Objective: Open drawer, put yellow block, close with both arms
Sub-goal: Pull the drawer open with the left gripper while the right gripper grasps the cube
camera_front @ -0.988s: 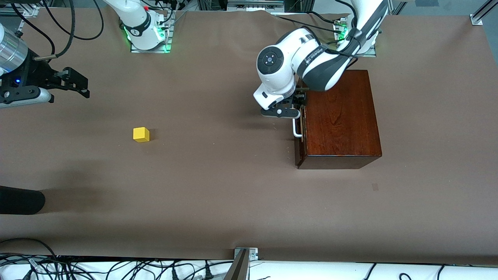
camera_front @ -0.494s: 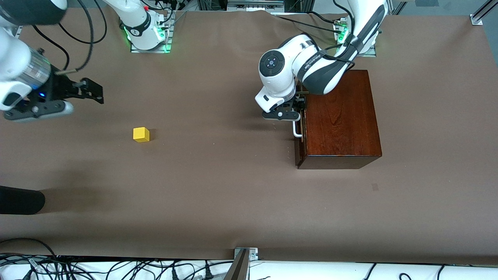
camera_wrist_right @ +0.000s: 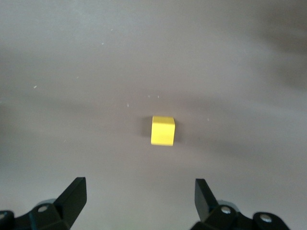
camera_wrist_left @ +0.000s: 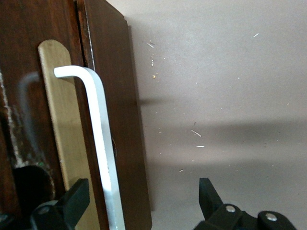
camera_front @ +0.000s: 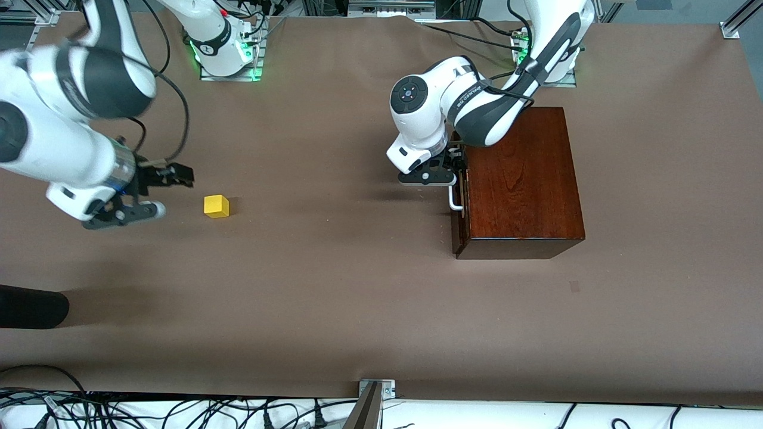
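Brown table (camera_front: 334, 298). Block (camera_front: 216, 206) alone on it, toward right arm's end, well apart from box (camera_front: 518, 185). Right gripper (camera_front: 170, 179) spread wide, empty, still well above block. Left gripper (camera_front: 456, 170) open, straddling drawer (camera_wrist_left: 115, 120) handle (camera_wrist_left: 98, 143), not yet clenched.

The box (camera_front: 523, 179) is glossy dark reddish-brown wood, its handle (camera_wrist_left: 98, 139) smooth white, the table (camera_front: 334, 286) covered in matt brown paper-like sheet, the yellow block (camera_front: 216, 206) plain and matt.
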